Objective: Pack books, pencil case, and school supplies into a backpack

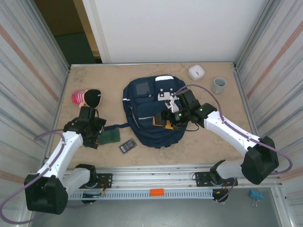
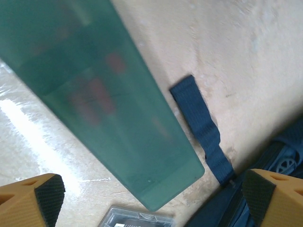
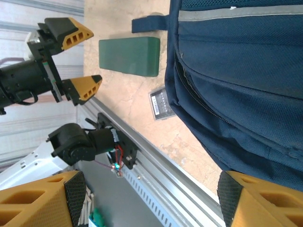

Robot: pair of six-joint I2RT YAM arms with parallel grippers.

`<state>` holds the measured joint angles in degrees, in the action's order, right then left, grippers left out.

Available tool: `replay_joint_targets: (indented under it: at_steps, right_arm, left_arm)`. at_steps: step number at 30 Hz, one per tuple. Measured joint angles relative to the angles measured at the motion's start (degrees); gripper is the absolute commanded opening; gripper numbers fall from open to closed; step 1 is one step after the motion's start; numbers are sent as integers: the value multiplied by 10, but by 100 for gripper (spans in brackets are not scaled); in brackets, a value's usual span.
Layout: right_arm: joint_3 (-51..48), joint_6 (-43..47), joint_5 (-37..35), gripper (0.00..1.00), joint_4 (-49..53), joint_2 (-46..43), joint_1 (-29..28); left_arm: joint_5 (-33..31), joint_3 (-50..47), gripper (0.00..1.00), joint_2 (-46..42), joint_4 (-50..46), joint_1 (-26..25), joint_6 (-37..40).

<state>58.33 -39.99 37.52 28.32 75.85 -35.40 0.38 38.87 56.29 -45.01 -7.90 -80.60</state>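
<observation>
Now the left end effector (image 2: pixel 152 195) is hovering wide open over the green pencil case lying flat on the bench (image 2: pixel 236 56), its fingers (image 2: pixel 45 196) risking skidding off or snagging the strap (image 2: pixel 201 132) alongside.

The table (image 1: pixel 118 78) is lit brightly and evenly from above; only short, soft shadows are cast. In the left wrist view the green pencil case is rendered blurred, perhaps being too close, and glare is seen beside it.
</observation>
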Motion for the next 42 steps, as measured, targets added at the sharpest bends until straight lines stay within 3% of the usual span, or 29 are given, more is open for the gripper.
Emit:
replay_joint_targets:
  at_steps: [12, 19, 31, 38, 42]
  right_arm:
    - [0, 0, 1, 75, -7, 9, 0]
    - [0, 0, 2, 75, -9, 11, 0]
    - [0, 0, 3, 75, -9, 26, 0]
    - [0, 0, 10, 75, -9, 29, 0]
    - [0, 2, 11, 75, -9, 30, 0]
  left_arm:
    - [-34, -70, 99, -52, 8, 41, -161]
    - [-34, -74, 99, 0, 49, 76, -163]
    - [-25, -63, 98, 133, 130, 89, -135]
    - [-14, -38, 74, 179, 96, 91, -118]
    - [-9, -33, 68, 180, 89, 92, -116]
